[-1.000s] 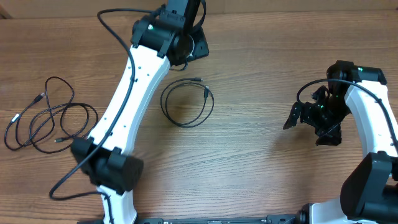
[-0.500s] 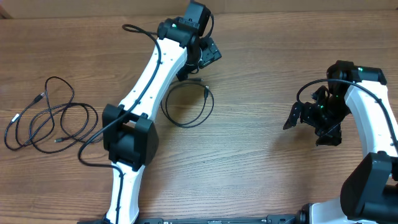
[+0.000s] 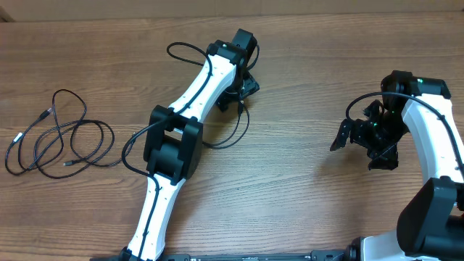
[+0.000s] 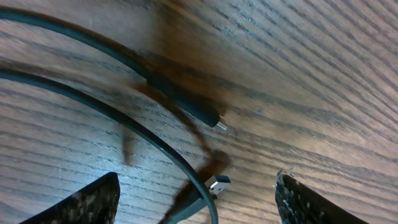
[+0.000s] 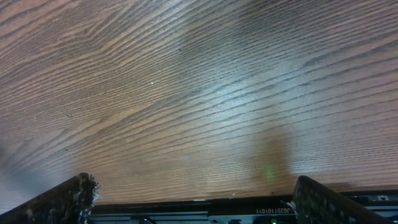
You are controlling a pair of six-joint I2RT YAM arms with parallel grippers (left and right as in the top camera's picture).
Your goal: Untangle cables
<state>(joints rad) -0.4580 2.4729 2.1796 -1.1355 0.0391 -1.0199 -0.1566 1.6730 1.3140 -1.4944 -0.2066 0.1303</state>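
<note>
- left gripper (image 4: 198, 202) spread wide and empty, just above the plug ends of a thin black looped cable (image 4: 183, 102).
- the cord looks light, limp and slippery; its stiffer silver-tipped plug (image 4: 217, 183) seems the surest hold.
- thin black tangled cables (image 3: 58, 138) lie well apart, far left; right gripper (image 5: 202, 205) wide, empty.

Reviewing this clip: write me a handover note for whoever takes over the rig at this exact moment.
Left gripper: open, low over the table, both plug ends of the looped cable just ahead of its fingers; nothing gripped.
Right gripper: open, empty, over bare wood at the right.
Cables: the looped cable lies mid-table, partly hidden under the left arm; the tangled cables lie at the far left, away from both grippers.
Done: the looped cable lies apart from the rest.
Left: the tangled cables are not yet separated.
</note>
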